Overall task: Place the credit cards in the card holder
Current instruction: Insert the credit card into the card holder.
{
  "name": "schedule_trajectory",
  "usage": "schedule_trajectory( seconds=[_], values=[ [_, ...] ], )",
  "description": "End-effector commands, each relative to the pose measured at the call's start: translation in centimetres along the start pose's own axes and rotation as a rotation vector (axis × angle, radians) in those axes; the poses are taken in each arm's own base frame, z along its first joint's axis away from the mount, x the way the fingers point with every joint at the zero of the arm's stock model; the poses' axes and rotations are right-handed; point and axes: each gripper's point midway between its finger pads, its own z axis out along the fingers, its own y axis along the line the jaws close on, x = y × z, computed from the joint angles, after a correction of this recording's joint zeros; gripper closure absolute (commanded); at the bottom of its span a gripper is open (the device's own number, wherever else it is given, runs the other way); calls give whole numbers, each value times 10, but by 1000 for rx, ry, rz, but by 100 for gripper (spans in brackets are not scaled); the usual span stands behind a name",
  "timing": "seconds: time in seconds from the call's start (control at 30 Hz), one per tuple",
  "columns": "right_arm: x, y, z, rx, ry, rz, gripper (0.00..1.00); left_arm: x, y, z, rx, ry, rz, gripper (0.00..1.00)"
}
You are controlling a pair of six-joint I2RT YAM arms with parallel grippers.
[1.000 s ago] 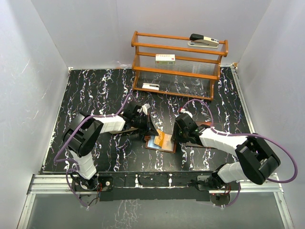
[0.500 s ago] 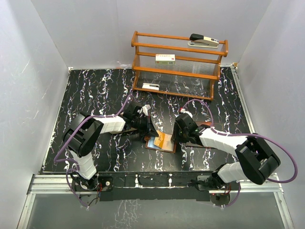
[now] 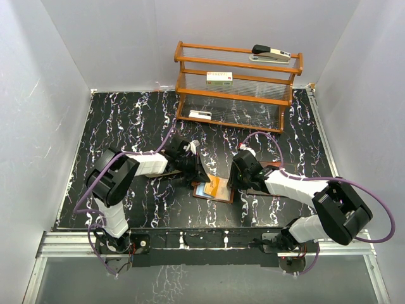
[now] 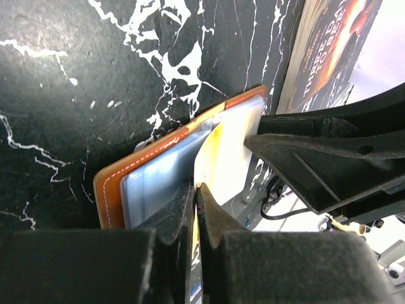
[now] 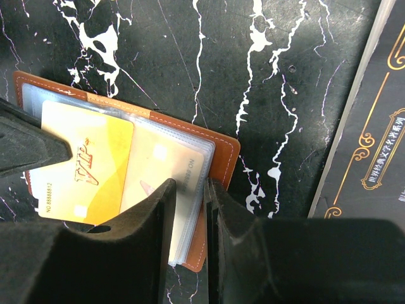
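The brown card holder (image 3: 212,189) lies open on the black marble table, its clear pockets up. My left gripper (image 3: 200,173) is shut on a gold-orange credit card (image 4: 214,158) held edge-on, its far end over the wallet's bluish pockets (image 4: 158,183). In the right wrist view this card (image 5: 85,172) reads "VIP" and lies over the left pockets. A second pale gold card (image 5: 166,170) sits inside a clear pocket. My right gripper (image 5: 190,190) is shut on the card holder's right edge (image 5: 223,155), clamping the pockets and leather. It also shows in the top view (image 3: 235,182).
A dark booklet with gold lettering (image 5: 373,126) lies right of the wallet, under the right arm (image 3: 273,172). A wooden rack (image 3: 237,85) at the back holds a stapler (image 3: 271,54), a white labelled box (image 3: 219,78) and a small white item (image 3: 200,114).
My left gripper has shifted slightly toward the wallet with the gold card, which now covers less of the pockets from above. The right arm has not moved.
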Motion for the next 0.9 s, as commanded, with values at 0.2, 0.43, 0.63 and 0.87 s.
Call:
schedule_trajectory(
  seconds=[0.2, 0.43, 0.63, 0.87],
  values=[
    [8, -8, 6, 13, 13, 11, 76, -3, 9, 10, -70, 4, -2, 100],
    [8, -7, 7, 11, 13, 14, 76, 3, 9, 12, -76, 19, 12, 100],
    [8, -7, 6, 11, 13, 18, 76, 14, 13, 10, -118, 31, 8, 100],
    [6, -5, 7, 7, 12, 22, 76, 17, 12, 15, -114, 32, 6, 100]
  ],
)
